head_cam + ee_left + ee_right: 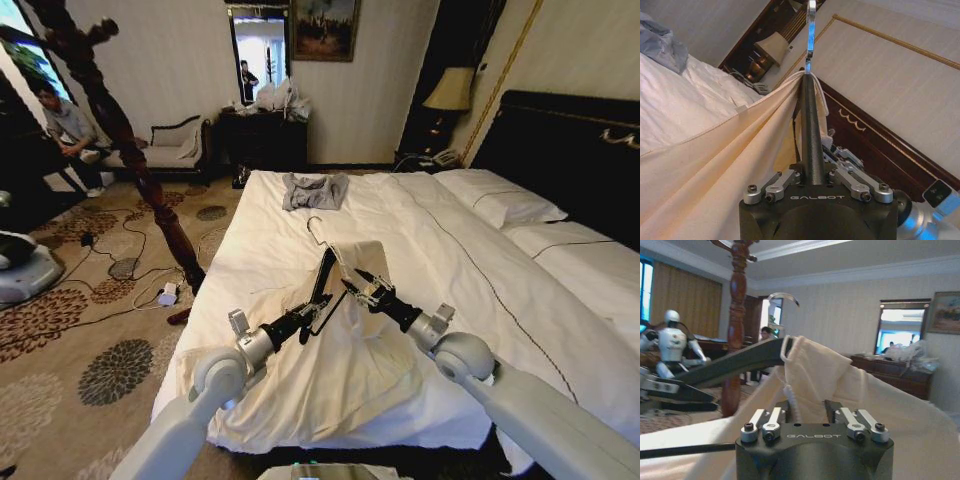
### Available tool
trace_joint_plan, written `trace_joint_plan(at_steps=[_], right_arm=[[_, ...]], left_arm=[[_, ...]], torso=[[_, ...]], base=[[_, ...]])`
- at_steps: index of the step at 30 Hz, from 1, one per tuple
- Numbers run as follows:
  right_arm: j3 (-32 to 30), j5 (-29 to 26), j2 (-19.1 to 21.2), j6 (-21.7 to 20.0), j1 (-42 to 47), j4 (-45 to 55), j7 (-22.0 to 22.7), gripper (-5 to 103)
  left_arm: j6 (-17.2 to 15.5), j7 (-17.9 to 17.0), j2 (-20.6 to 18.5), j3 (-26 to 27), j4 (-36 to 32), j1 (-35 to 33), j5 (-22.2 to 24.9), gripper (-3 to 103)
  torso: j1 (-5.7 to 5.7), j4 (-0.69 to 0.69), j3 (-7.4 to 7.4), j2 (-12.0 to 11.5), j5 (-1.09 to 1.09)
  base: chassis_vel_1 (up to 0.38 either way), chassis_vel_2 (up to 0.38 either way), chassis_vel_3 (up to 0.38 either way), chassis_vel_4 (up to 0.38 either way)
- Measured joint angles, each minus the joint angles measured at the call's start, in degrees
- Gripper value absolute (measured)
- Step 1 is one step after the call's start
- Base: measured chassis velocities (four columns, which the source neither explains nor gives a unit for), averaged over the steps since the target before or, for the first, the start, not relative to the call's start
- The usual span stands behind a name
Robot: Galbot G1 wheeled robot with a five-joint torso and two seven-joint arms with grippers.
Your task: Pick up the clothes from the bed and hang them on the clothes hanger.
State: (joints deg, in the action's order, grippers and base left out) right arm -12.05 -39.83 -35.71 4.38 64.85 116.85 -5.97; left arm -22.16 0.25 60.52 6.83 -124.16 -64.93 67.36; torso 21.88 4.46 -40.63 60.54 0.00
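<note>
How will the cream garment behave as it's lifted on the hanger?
Likely floppy: the clothes drape in folds off the clothes hanger, held by the left gripper. Probably light, being thin and wrinkly. It may slide: one side is on.

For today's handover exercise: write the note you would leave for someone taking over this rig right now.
Left tool: shut on the hanger, held up over the bed.
Right tool: closing on the cream garment near its collar.
Done: one shoulder of the garment is draped over the hanger arm, below the hook.
Left: seat the other shoulder, lift the garment off the bed.
Ignore the grey garment farther up the bed.
</note>
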Motion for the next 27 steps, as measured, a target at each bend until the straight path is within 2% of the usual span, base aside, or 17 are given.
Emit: trace_joint_plan(at_steps=[1,3,4,6,7,9,12,17,27], right_arm=[[0.0,0.0,0.0,0.0,0.0,0.0,0.0,39],[-0.1,0.4,-0.1,-0.5,-0.6,-0.3,1.6,29],[-0.1,0.4,-0.1,-0.6,-0.9,-0.4,1.9,29],[-0.5,0.2,-0.1,-0.6,-1.7,-0.7,2.0,18],[-0.5,0.2,-0.1,-0.6,-1.7,-0.7,2.0,18],[-1.3,-0.9,0.3,-0.5,-2.6,-1.0,0.6,7],[-2.6,-3.1,1.5,0.3,-3.5,-0.8,-3.3,1],[-4.5,-6.6,3.5,1.6,-4.1,2.1,-7.6,0],[-5.1,-8.8,4.7,2.6,-3.5,7.5,-9.1,0]], left_arm=[[0.0,0.0,0.0,0.0,0.0,0.0,0.0,19],[0.0,0.0,-0.3,-0.4,0.0,0.0,-0.1,19],[0.0,0.0,-0.4,-0.5,0.0,0.0,-0.3,19],[0.1,0.0,-0.6,-0.8,0.2,0.0,-0.9,19],[0.1,0.0,-0.6,-0.8,0.2,0.0,-0.9,19],[0.2,0.1,-0.8,-1.2,0.6,0.3,-1.5,19],[0.5,0.4,-1.1,-1.8,1.2,0.9,-2.7,19],[0.8,0.9,-1.0,-3.2,2.0,1.5,-4.7,19],[1.3,1.4,-0.1,-6.2,3.3,3.1,-8.3,19]], torso=[[0.0,0.0,0.0,0.0,0.0],[0.0,0.0,0.0,0.0,0.0],[0.0,0.0,0.0,0.0,0.0],[0.0,0.0,0.0,0.0,0.0],[0.0,0.0,0.0,0.0,0.0],[0.0,-0.01,0.0,0.0,0.0],[0.0,-0.01,0.0,0.0,0.0],[0.0,0.0,0.0,0.0,0.0],[0.0,0.0,0.0,0.0,0.0]], base=[[0.0,0.0,0.0,0.0],[0.0,0.0,0.0,0.0],[0.0,0.0,0.0,0.0],[0.0,0.0,0.0,0.0],[0.0,0.0,0.0,0.0],[0.0,0.0,0.0,0.0],[0.0,0.0,0.0,0.0],[0.0,0.0,0.0,0.0],[0.0,0.0,0.0,0.0]])
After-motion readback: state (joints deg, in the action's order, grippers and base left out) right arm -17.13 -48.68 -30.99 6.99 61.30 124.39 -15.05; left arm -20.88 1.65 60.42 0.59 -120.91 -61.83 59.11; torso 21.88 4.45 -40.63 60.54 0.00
